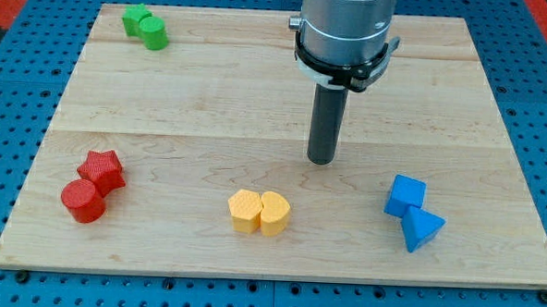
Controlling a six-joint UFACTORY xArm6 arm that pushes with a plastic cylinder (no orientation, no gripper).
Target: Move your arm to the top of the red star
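The red star [103, 170] lies near the view's left edge of the wooden board [211, 95], touching a red cylinder [84, 201] just below and to its left. My tip [320, 160] rests on the board near the middle, far to the right of the red star and slightly above its level. It touches no block.
A green star [135, 19] and a green cylinder [154, 33] sit together at the top left. A yellow hexagon [244, 211] and a yellow heart [274, 213] sit below my tip. A blue cube [406, 195] and a blue triangle [422, 228] sit at the lower right.
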